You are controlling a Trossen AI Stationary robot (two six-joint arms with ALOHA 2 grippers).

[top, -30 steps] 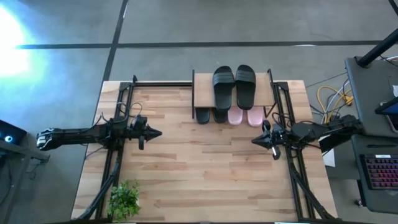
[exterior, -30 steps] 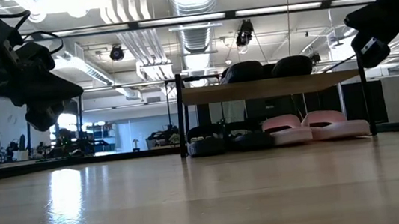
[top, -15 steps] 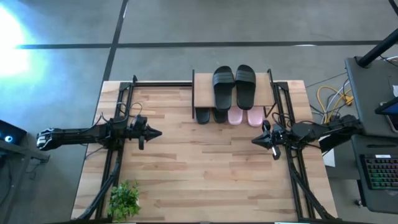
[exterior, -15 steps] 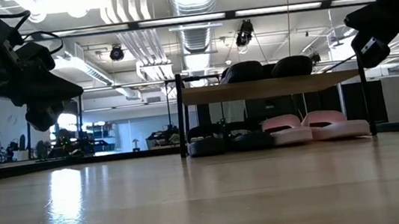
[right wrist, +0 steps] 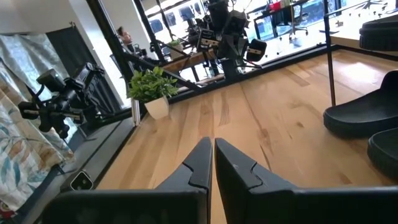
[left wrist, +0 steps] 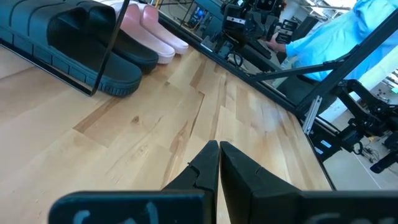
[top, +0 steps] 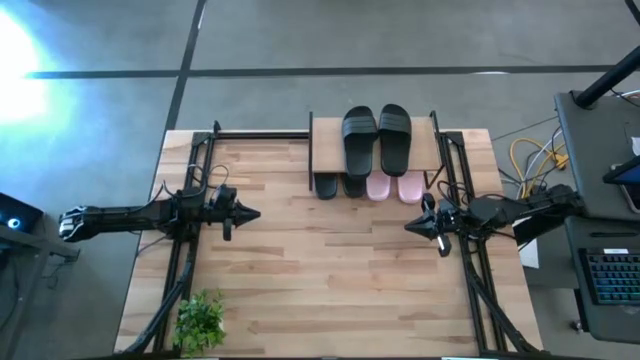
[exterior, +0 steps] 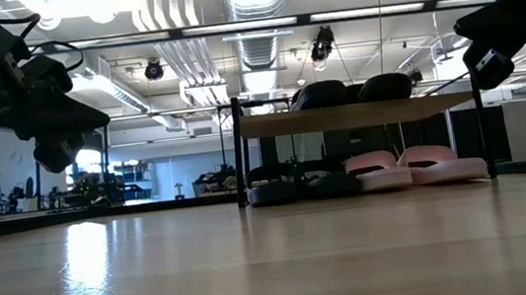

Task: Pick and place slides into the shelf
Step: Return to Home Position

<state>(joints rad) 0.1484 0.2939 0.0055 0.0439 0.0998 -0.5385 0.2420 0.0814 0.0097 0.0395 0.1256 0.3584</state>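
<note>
The shelf (top: pixel 375 158) stands at the table's far edge. Two black slides (top: pixel 377 137) lie side by side on its plank top. On its lower tier sit two black slides (top: pixel 340 185) and two pale pink slides (top: pixel 393 187), toes toward the near side; the low view shows the pink pair (exterior: pixel 414 168) right of the black pair (exterior: pixel 297 185). My left gripper (top: pixel 255 213) hovers shut over the table's left part, and my right gripper (top: pixel 409 227) hovers shut near the shelf's right front leg. Neither touches anything.
A small potted plant (top: pixel 199 322) stands at the table's near left corner. Black arm frames (top: pixel 190 190) run along both sides of the table. A person in a blue sleeve (left wrist: pixel 348 43) shows beyond the table in the left wrist view. Bare wood (top: pixel 330 270) lies between the arms.
</note>
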